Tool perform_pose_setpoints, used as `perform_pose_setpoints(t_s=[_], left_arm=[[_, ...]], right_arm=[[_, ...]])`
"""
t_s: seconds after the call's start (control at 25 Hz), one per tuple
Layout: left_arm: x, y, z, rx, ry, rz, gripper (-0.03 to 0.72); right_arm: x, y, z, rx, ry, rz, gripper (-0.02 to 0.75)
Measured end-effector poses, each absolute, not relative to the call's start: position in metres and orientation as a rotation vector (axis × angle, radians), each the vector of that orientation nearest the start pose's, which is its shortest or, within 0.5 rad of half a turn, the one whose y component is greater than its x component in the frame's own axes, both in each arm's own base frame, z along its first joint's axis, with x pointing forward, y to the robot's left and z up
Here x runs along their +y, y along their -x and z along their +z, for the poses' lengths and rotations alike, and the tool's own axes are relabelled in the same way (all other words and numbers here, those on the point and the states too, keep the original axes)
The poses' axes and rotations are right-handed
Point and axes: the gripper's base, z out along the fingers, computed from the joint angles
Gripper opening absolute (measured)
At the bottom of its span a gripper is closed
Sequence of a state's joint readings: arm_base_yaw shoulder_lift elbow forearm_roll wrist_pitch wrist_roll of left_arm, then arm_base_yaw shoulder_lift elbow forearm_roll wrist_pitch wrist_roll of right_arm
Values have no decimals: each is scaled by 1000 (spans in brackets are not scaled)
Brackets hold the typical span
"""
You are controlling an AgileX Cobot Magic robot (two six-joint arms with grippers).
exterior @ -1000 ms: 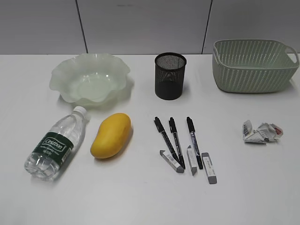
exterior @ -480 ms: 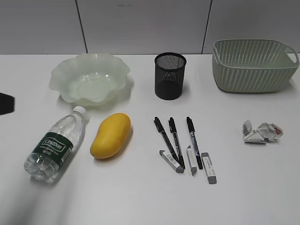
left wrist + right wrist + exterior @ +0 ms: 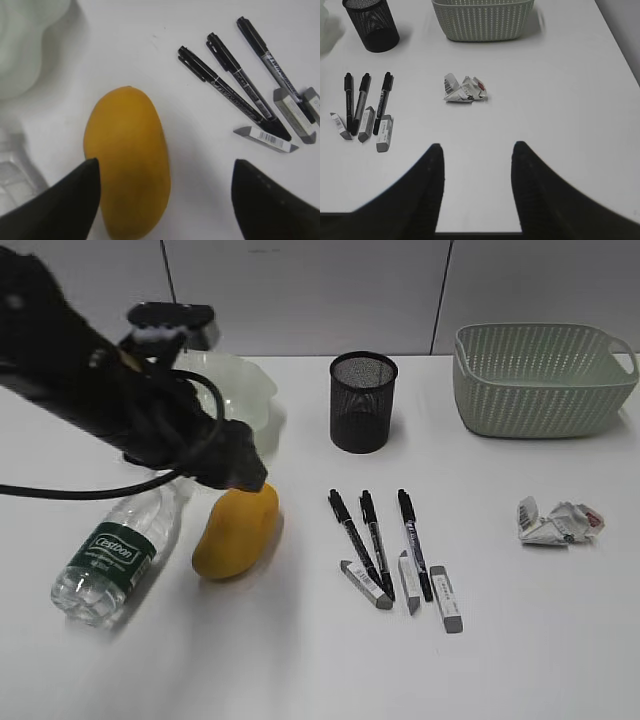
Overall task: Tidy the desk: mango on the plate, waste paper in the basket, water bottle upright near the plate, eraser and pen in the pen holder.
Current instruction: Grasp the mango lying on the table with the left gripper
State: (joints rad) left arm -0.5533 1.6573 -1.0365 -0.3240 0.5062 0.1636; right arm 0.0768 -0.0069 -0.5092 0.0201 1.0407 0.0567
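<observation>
Spread wide and empty, the left gripper [image 3: 165, 200] hangs with the mango [image 3: 127, 160] just inside its left finger, apparently positioned for grasping.

I noted only a pale grey panelled wall [image 3: 300, 290] across the back of the exterior view, divided by dark vertical seams [image 3: 441, 295]. I recorded nothing else.

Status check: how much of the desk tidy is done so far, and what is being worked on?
Nothing is done yet. In hand: the left gripper, jaws open, is over the mango, which lies on the desk beside the plate. Left: the water bottle lies flat, the waste paper is outside the basket, and three pens and three erasers are outside the pen holder.
</observation>
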Motion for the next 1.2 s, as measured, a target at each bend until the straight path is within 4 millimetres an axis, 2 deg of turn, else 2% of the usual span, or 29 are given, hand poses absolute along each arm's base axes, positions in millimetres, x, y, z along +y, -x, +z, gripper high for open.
perform_pose_setpoints(t_s=[0.2, 0.36, 0.56, 0.8, 0.92, 1.04, 1.12, 1.2], left_arm=[[-203, -305, 184, 2663, -599, -377, 638], [-202, -310, 160, 2730, -588, -294, 640], [-204, -314, 143, 2757, -578, -278, 641], [-206, -315, 138, 2751, -577, -278, 638], [-207, -315, 138, 2753, -572, -282, 600], [-206, -314, 139, 2758, -572, -283, 599], [-205, -313, 150, 2737, -574, -291, 598], [-205, -313, 175, 2647, -559, -321, 598]], right_arm=[[1, 6, 281, 2010, 21, 109, 361], [1, 6, 281, 2010, 21, 109, 361], [1, 6, 281, 2010, 21, 109, 361], [1, 6, 281, 2010, 21, 109, 361], [1, 6, 281, 2010, 21, 109, 361], [1, 6, 281, 2010, 21, 109, 361], [1, 6, 281, 2010, 21, 109, 361], [1, 6, 281, 2010, 21, 109, 361]])
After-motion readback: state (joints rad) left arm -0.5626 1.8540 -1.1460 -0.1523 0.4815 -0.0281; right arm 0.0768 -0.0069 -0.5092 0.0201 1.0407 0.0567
